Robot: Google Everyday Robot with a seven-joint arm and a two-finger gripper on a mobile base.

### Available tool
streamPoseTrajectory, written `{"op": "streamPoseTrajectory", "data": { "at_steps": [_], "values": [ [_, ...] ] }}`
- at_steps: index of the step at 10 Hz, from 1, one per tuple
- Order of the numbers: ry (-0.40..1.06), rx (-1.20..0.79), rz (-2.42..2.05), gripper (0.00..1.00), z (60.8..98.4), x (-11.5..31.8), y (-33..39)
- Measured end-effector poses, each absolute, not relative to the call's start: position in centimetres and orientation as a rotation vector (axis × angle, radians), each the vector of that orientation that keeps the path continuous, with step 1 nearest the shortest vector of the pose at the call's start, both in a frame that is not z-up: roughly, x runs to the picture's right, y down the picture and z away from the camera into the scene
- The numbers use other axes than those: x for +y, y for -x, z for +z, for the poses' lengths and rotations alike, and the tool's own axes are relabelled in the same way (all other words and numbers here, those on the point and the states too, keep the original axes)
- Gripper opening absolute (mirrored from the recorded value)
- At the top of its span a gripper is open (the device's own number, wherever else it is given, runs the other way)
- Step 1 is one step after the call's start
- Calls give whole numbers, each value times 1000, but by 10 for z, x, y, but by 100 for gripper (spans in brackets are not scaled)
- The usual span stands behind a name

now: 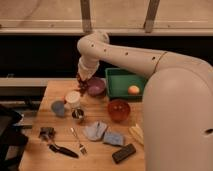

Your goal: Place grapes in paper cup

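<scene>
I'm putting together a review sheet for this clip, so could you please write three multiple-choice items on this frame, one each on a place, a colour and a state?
1. Where is the gripper?
A. Above the table's back, just right of the paper cup
B. Over the green bin
C. Down by the fork

2. What colour is the bowl in the table's middle?
A. Blue
B. Orange-red
C. White

3. What state are the grapes in?
A. Lying in the bin
B. Inside the cup
C. Held in the shut gripper

Answers:
1 A, the arm ends beside the cup.
2 B, it shows orange-red.
3 C, the bunch hangs at the fingertips.
</scene>
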State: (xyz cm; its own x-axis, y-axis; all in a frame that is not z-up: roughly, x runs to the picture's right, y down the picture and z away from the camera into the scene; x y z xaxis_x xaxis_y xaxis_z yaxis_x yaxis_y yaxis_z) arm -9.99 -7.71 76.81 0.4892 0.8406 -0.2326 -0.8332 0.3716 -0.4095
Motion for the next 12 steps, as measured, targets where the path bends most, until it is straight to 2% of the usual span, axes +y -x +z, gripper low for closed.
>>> {"op": "streamPoseTrajectory", "data": {
  "at_steps": [5,12],
  "values": [
    [476,-66,1021,0,754,-88,123],
    [544,-68,1002,0,771,-55,143]
  ]
}}
